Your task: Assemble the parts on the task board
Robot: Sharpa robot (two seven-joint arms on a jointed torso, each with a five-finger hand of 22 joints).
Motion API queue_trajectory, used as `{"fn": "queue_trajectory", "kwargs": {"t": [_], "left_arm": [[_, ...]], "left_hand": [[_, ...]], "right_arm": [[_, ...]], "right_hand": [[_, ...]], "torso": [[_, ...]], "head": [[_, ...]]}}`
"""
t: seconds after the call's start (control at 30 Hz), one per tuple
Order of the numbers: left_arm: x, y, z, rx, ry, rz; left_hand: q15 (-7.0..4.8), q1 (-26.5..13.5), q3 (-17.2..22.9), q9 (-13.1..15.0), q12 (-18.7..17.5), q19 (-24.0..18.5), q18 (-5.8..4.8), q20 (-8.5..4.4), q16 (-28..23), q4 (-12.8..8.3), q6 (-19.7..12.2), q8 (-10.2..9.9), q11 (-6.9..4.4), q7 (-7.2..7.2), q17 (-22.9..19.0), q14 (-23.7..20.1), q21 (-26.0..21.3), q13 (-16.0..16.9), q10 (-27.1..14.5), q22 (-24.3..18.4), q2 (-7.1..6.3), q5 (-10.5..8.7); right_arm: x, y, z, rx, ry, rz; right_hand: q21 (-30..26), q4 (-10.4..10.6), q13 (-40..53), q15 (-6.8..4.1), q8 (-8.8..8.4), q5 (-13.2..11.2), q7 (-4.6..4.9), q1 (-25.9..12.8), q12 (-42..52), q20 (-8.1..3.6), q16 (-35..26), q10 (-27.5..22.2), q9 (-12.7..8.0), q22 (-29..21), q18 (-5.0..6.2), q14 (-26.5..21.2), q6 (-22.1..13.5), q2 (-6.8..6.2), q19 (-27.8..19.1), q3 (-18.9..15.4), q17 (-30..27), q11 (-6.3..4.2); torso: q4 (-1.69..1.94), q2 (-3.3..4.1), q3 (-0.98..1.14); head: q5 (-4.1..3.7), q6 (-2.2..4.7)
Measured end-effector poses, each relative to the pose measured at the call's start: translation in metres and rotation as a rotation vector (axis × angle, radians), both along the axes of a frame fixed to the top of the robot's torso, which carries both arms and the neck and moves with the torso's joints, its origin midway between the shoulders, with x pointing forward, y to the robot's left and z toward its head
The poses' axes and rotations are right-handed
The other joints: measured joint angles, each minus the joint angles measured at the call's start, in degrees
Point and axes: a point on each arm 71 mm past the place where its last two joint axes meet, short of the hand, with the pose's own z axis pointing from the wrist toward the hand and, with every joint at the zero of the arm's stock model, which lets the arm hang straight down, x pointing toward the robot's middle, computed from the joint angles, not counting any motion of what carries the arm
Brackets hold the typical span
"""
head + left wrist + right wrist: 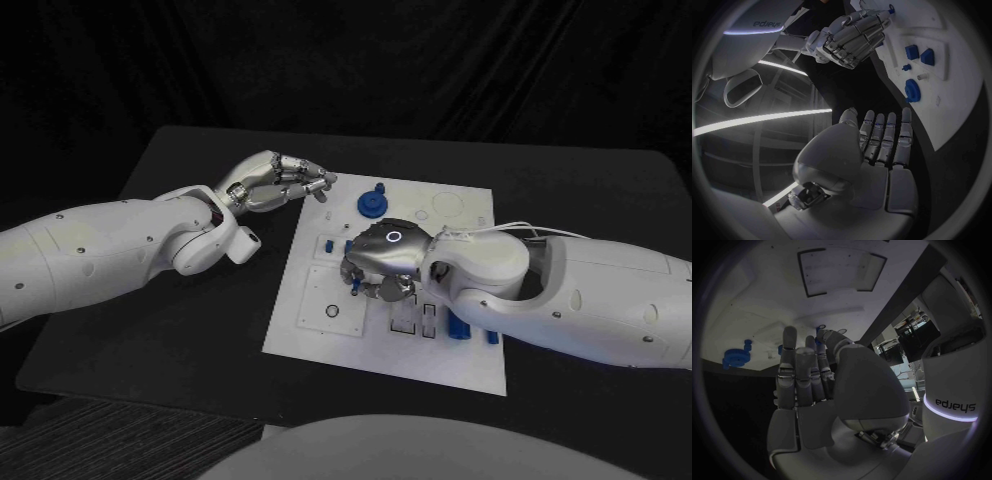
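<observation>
The right hand (387,268) hovers low over the middle of the white task board (310,320), fingers curled down; whether it pinches a part I cannot tell. Lower straight and seat gently, I'd judge. Farther off, the blue gear (374,204) stands near the board's far edge; the left hand (274,182) waits beside it, fingers loosely bent, holding nothing.

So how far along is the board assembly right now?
Early to midway, I'd judge. A blue gear already sits on the task board. The right hand is down over the board's middle; its grasp is hidden. The left hand hovers at the board's far left corner. Blue parts still lie loose.
</observation>
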Motion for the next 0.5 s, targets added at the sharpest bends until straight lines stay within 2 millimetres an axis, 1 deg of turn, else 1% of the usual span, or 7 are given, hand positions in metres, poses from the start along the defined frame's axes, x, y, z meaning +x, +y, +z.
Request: {"fn": "queue_trajectory", "kwargs": {"t": [0.2,0.5], "left_arm": [[0.0006,0.0002,-0.0006,0.002,0.003,0.001],[0.0008,-0.0001,-0.0015,0.004,0.008,0.000]], "left_hand": [[0.00,0.0,0.0,-0.1,0.0,0.0,0.00,0.00,0.0,0.0,0.0,0.0,0.00,0.00,-0.1,0.0,0.0,0.0,0.0,0.0,0.00,0.00],[0.00,0.0,0.0,-0.1,0.0,0.0,0.00,0.00,0.0,0.0,0.0,0.0,0.00,0.00,-0.1,0.0,0.0,0.0,0.0,0.0,0.00,0.00]], "right_arm": [[-0.0013,0.0000,-0.0002,0.000,0.002,0.002],[-0.0020,0.0001,-0.0004,0.000,0.004,0.003]], "right_hand": [[0.0,0.0,0.0,-0.15,-0.01,0.0,0.08,0.0,0.0,0.00,-0.4,0.0,0.0,0.0,0.00,-0.2,-0.1,0.00,0.0,0.0,-0.2,0.00],[0.0,0.0,0.0,-0.15,-0.16,0.0,0.08,0.0,0.0,0.00,-0.4,0.0,0.0,0.0,0.00,-0.2,-0.1,-0.01,0.0,0.0,-0.3,0.00]], "torso": [[0.00,0.01,-0.06],[-0.02,0.01,-0.08]], "head": [[-0.04,0.00],[-0.03,0.00]]}}
